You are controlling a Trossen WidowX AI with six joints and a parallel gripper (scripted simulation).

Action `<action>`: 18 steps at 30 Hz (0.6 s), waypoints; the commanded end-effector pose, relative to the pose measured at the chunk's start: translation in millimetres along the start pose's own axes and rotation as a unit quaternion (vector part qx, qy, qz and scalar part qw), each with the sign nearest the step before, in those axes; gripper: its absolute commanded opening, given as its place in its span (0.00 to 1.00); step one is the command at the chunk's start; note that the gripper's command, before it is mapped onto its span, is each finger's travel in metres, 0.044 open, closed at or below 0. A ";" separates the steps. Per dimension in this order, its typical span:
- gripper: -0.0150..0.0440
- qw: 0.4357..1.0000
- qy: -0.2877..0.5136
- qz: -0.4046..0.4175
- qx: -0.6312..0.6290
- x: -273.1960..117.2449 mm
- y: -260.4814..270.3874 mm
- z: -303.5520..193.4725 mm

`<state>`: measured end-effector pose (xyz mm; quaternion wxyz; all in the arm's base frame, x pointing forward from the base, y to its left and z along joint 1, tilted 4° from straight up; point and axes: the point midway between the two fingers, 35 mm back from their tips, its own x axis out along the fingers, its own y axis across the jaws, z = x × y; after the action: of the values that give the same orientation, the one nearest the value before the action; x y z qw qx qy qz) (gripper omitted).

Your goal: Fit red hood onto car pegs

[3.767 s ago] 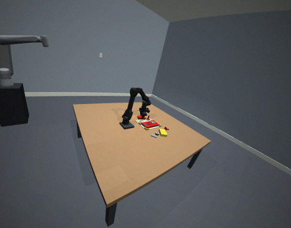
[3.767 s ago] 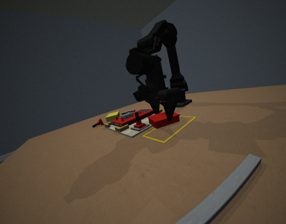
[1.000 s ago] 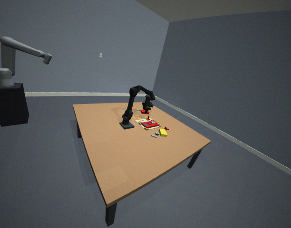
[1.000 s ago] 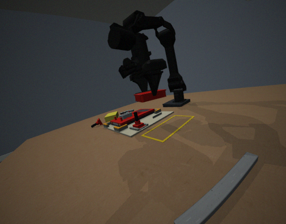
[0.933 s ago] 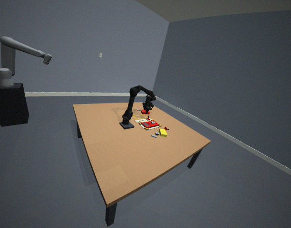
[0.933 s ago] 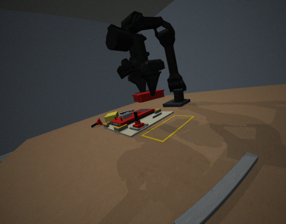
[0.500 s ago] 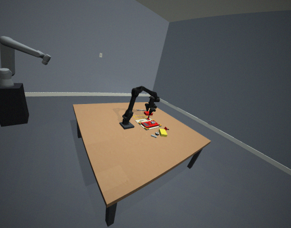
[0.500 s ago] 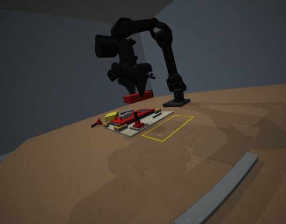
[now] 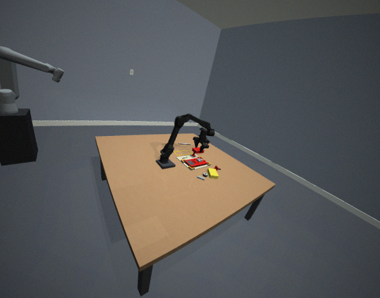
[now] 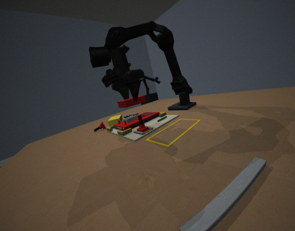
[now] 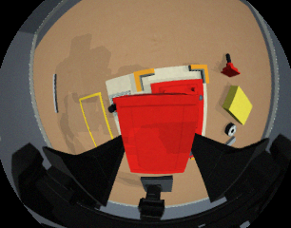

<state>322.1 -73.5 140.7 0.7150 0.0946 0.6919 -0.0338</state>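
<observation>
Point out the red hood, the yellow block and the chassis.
Red hood (image 9: 197,149) (image 10: 128,102) (image 11: 157,135): top, exterior, wrist; its shell.
Yellow block (image 9: 213,173) (image 10: 114,120) (image 11: 236,105): all three; its body.
Chassis (image 10: 142,118) (image 11: 172,87): exterior, wrist; its red deck.

On the desk (image 9: 171,198) (image 10: 152,169) (image 11: 150,28) I count one yellow block (image 9: 213,173) (image 10: 114,120) (image 11: 238,104), one black-and-white wheel (image 9: 205,174) (image 11: 230,129), one red car chassis (image 9: 193,162) (image 10: 132,121) (image 11: 176,87), one pale flat board (image 9: 180,155) (image 10: 135,137) (image 11: 118,84), two red pieces with black stems, and one yellow outlined rectangle (image 9: 174,154) (image 10: 184,134) (image 11: 89,96). Two robot arms stand here, one black, one grey.
</observation>
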 end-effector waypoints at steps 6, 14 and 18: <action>0.25 0.999 0.001 0.008 -0.038 -1.8 -34.2 7.4; 0.25 0.998 0.000 0.011 -0.055 -1.7 -49.2 8.9; 0.25 0.998 0.000 0.011 -0.055 7.0 -48.3 9.0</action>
<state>322.5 -122.4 136.7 0.7200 0.0637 0.6910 0.0067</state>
